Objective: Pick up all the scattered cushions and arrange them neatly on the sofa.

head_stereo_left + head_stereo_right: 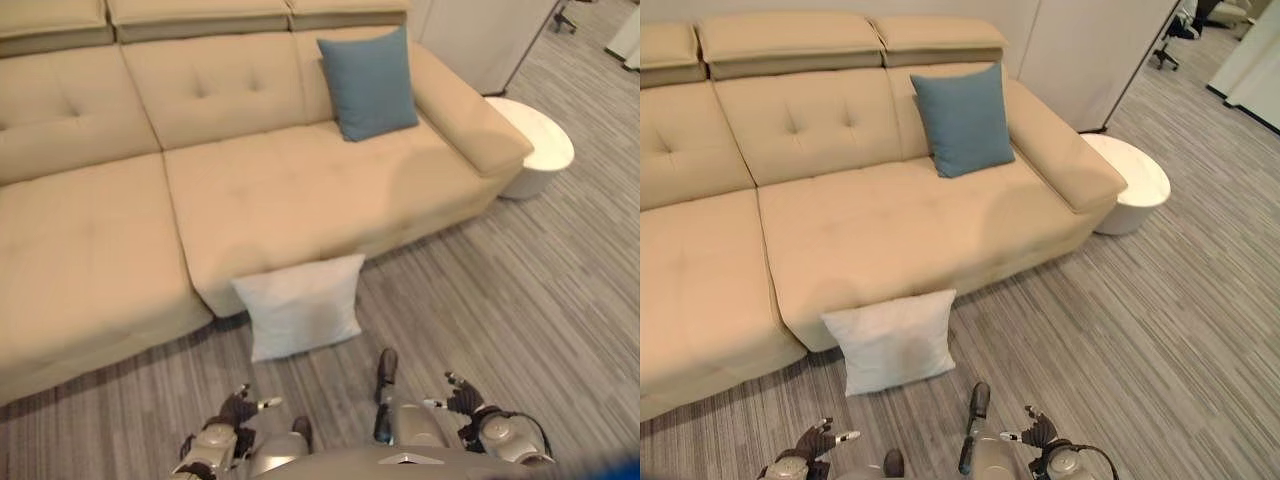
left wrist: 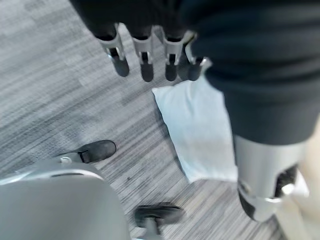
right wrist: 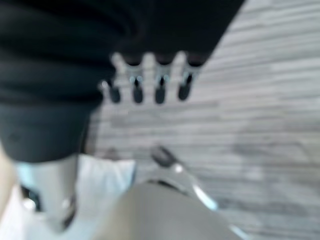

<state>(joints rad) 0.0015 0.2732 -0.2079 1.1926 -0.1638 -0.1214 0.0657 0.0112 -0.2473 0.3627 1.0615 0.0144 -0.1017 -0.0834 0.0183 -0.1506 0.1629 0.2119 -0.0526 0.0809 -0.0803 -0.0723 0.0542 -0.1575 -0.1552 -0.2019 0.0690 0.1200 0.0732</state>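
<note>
Both hands hang low over the grey striped floor (image 1: pixel 1160 330), nearest the camera: left hand (image 1: pixel 240 408) and right hand (image 1: pixel 462 392), each with fingers straight and relaxed, holding and touching nothing. White cushion (image 1: pixel 300 306) stands on the floor, leaning against the front edge of the beige sofa (image 1: pixel 90 250), ahead of the left hand. Blue cushion (image 1: pixel 962 118) rests upright on the sofa seat against the backrest, beside the right armrest. Round white side table (image 1: pixel 1130 185) stands just beside that armrest.
</note>
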